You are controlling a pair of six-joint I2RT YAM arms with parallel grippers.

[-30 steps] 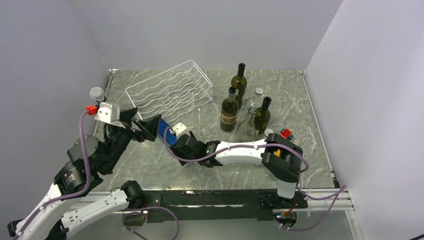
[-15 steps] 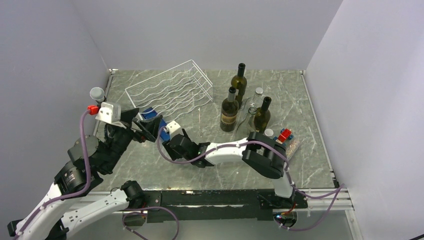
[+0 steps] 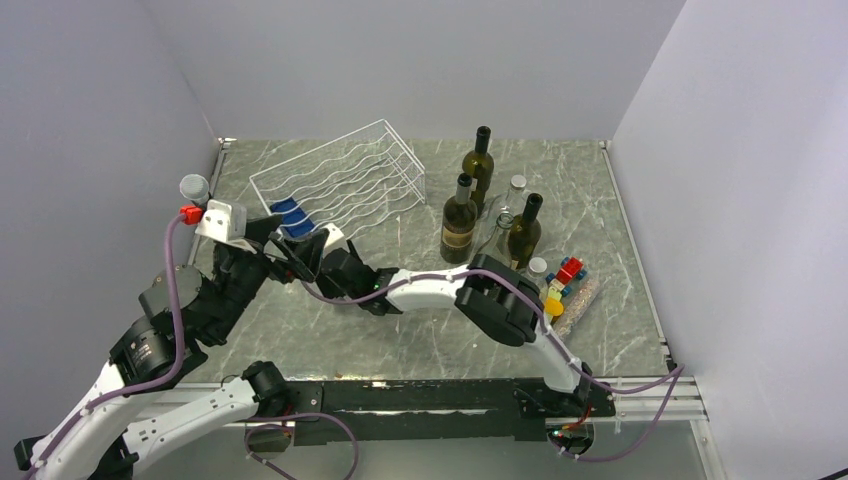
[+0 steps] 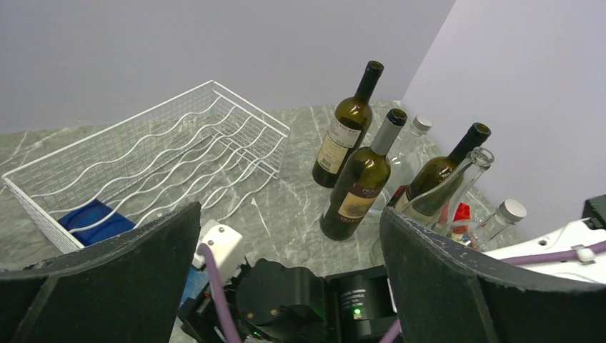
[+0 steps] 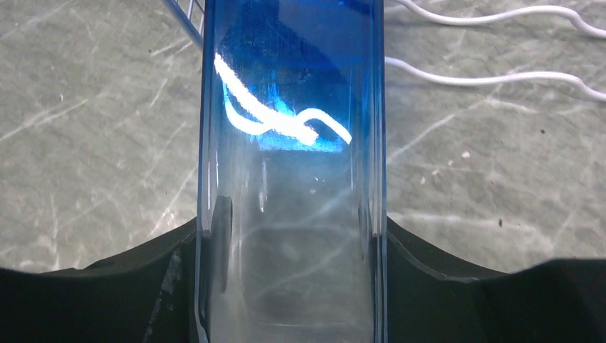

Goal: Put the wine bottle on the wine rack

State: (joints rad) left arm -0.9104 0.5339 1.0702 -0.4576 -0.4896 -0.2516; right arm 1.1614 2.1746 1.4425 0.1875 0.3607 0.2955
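Now the blue bottle has moved. One second ago my right hand held it over the table, just in front of the rack. In that time my right arm has stretched toward the upper left of the overhead view, and the front part of the bottle is inside the rack. It shows as a blue patch behind the white wires, at the lower left corner of the rack.

My right hand is closed on the bottle. In the wrist view both fingers press against the glass sides, at the bottom of the frame. My left hand is wide open and holds nothing; it waits just beside the right one, a little below the rack in the overhead view.

I judge that the placing has begun but is not finished. I cannot tell if the bottle already rests in a cradle or only hangs in my grip. The dark bottles at the centre right have not moved.
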